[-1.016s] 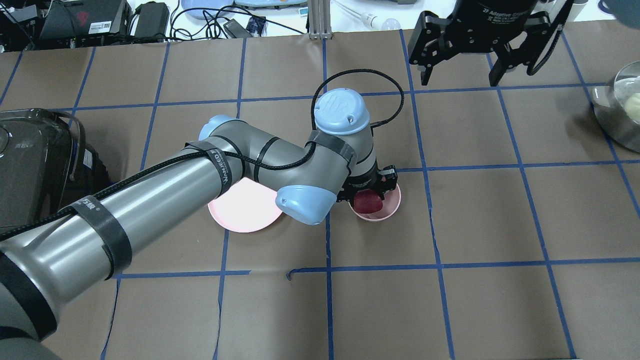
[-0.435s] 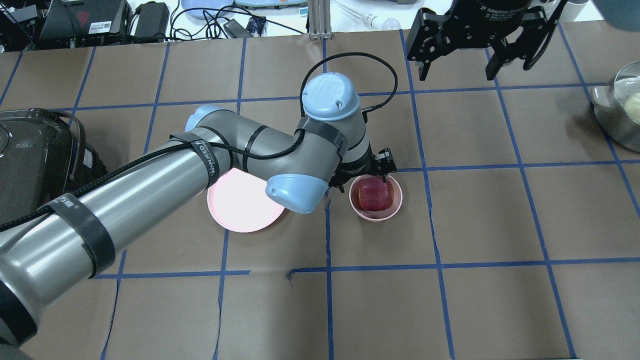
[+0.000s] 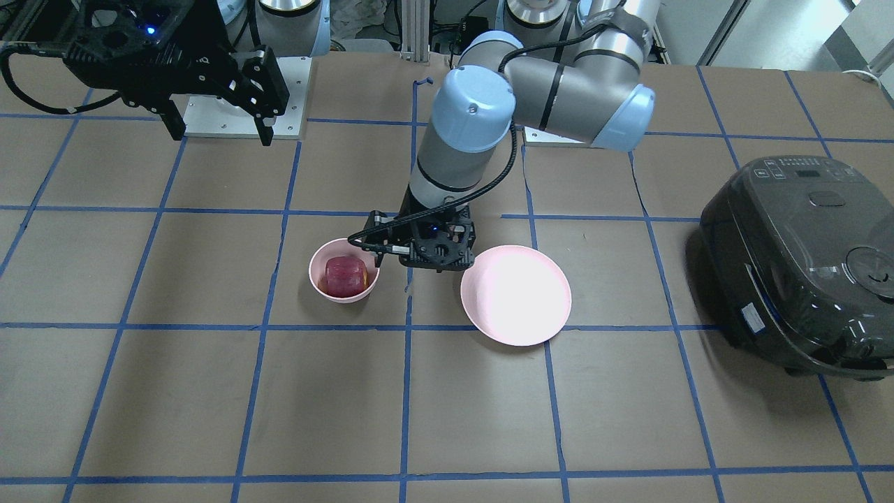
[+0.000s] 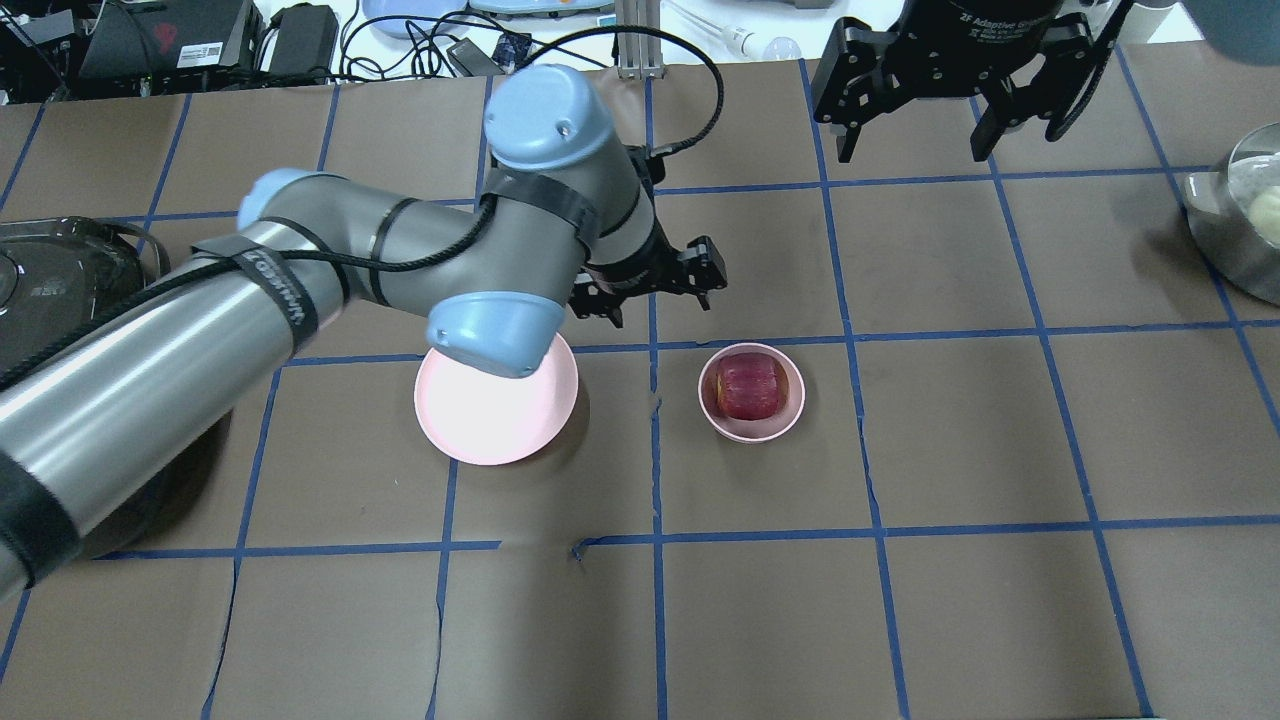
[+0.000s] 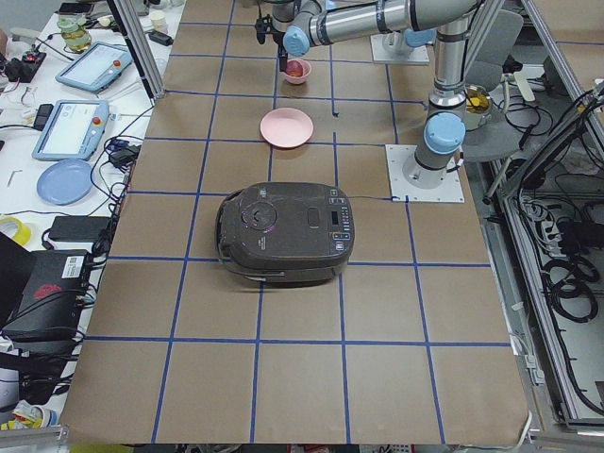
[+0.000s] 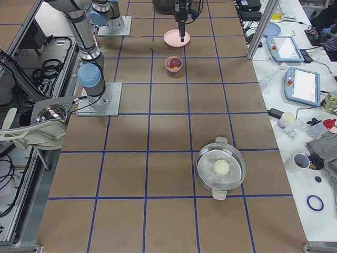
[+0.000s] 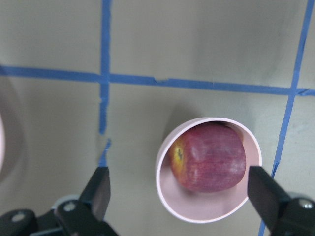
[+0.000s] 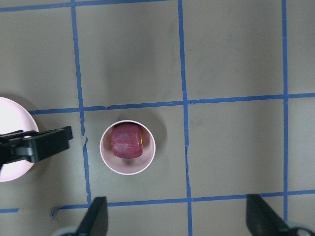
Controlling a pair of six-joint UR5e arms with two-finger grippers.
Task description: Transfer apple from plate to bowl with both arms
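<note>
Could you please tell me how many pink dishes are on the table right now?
2. The wide plate lies empty; the smaller bowl sits apart, to its right in the overhead view, holding the apple. No others show.

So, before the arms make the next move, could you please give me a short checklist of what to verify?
1. Apple lies inside the bowl: ok.
2. Bowl stands upright: ok.
3. Plate holds nothing: ok.
4. Left end effector open, empty, apart from the bowl in the overhead view: ok.
5. Right end effector open, empty, far from the bowl: ok.
</note>
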